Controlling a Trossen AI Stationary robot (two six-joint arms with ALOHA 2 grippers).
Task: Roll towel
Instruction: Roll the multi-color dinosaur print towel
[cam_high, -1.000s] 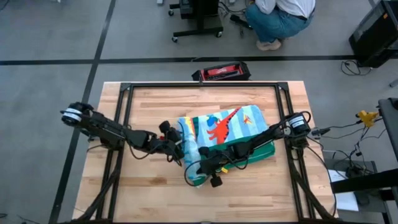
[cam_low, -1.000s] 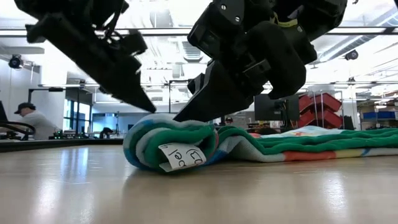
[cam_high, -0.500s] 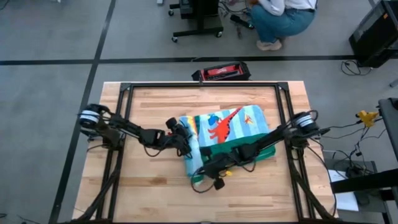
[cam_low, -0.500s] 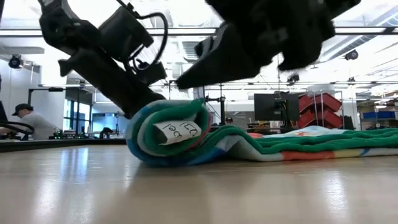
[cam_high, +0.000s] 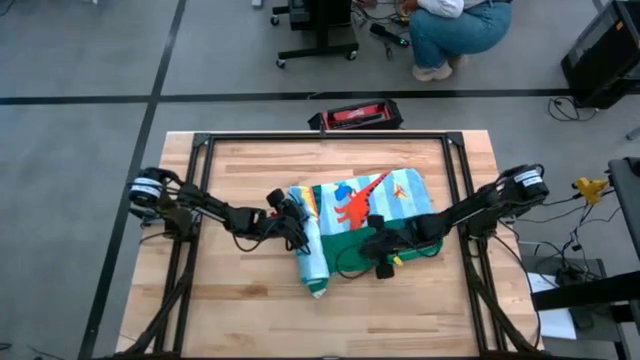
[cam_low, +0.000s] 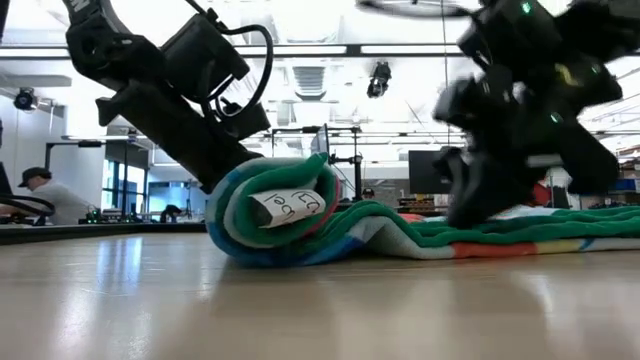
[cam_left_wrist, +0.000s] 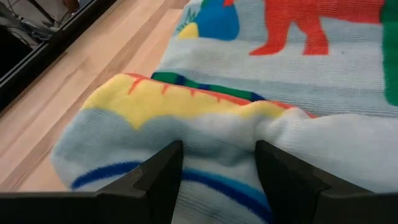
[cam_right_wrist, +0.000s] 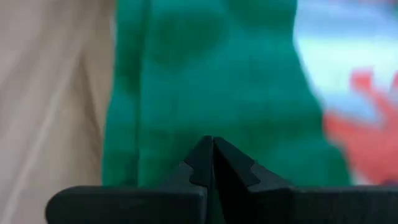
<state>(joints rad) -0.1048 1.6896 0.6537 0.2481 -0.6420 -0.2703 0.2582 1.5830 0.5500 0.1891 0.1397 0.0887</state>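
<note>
Currently the dinosaur-print towel (cam_high: 365, 215) lies at the centre of the wooden tabletop (cam_high: 250, 320), its nine-o'clock edge rolled into a thick coil. The left gripper (cam_high: 292, 218) presses against that roll from nine o'clock, fingers (cam_left_wrist: 158, 177) spread with the fabric bulging between them. The right gripper (cam_high: 378, 262), clenched and empty, sits over the towel's green border at five o'clock.

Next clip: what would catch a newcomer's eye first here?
The dinosaur towel at the table's middle, its left end already curled into a fat roll. The left gripper stands open, pressed against that roll, while the right gripper, shut, hovers over the towel's green border. Beyond the table a person crouches on the floor.
</note>
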